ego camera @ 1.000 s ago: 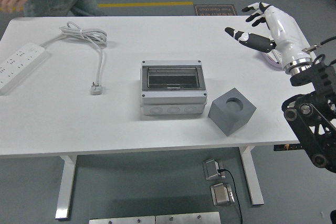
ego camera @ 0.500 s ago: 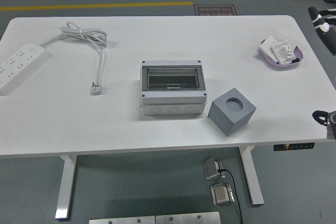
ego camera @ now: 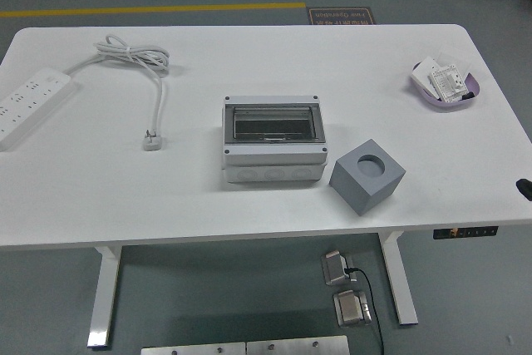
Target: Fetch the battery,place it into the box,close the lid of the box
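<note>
Only a small black piece of the right arm [ego camera: 524,187] shows at the right edge of the head view, level with the tabletop's near right corner; it is too little to say whether it belongs to the right hand, so whether the fingers are wide, narrow or holding anything cannot be told. The left arm does not show.

Nearest that edge, on the white tabletop [ego camera: 249,205], a grey cube [ego camera: 366,175] with a round hollow in its top face stands turned corner-on to the near edge. Just to its left, close but seemingly not touching, sits the grey box [ego camera: 273,139], roughly in the middle of the tabletop, its clear lid [ego camera: 273,124] lying flat over the dark inside, with round marks along its front wall.

Toward the far right corner rests a shallow purple tray [ego camera: 445,86] holding a few small white items; these are probably where the battery is, though they are too small to tell apart.

On the left half, a white power strip [ego camera: 28,103] lies at an angle by the left edge. Its white cable [ego camera: 137,56] loops near the far side and runs down to a plug [ego camera: 152,140], well apart from the box.
</note>
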